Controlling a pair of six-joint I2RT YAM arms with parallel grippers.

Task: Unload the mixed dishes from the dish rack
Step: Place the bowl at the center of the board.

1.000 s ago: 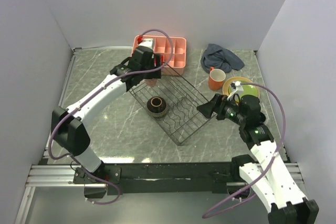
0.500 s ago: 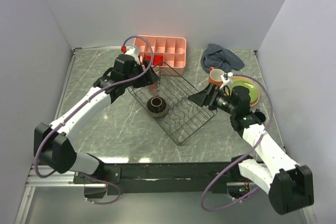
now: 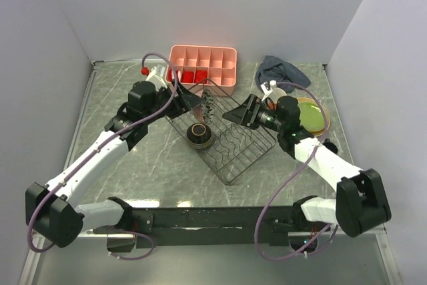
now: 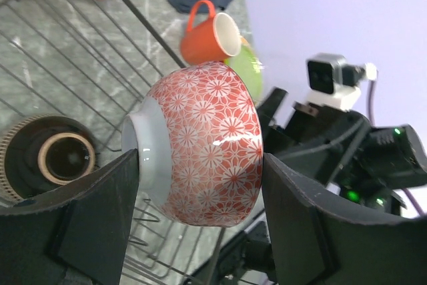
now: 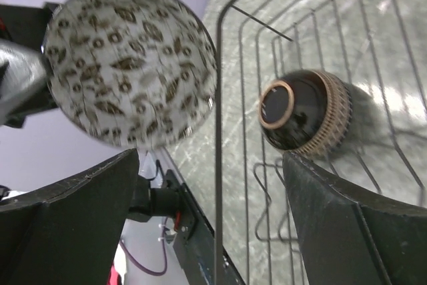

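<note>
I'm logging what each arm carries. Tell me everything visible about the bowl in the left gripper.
The bowl looks like glossy ceramic: red outside with white flowers, a pale foot ring, a pale inside with brown leaf marks. Tipped on its side, it is clamped in the left gripper over the dish rack.

We've got the rack (image 3: pixel 230 145): black thin wire, sitting diagonal on the table, wavy slots along the near-right part. Inside it, left end, there's the dark brown bowl (image 3: pixel 199 135), upside down, foot ring up, ribbed sides. The red flowery bowl (image 4: pixel 200 141) is up above the rack's far end, tipped on its side, pinched by the left gripper (image 4: pixel 200 159). Its inside is white w/ a brown leaf print. Off to the right, outside the rack, we see the orange mug (image 4: pixel 210 35), white inside, right next to the plates (image 3: pixel 313 117), lime green one on top.
</note>
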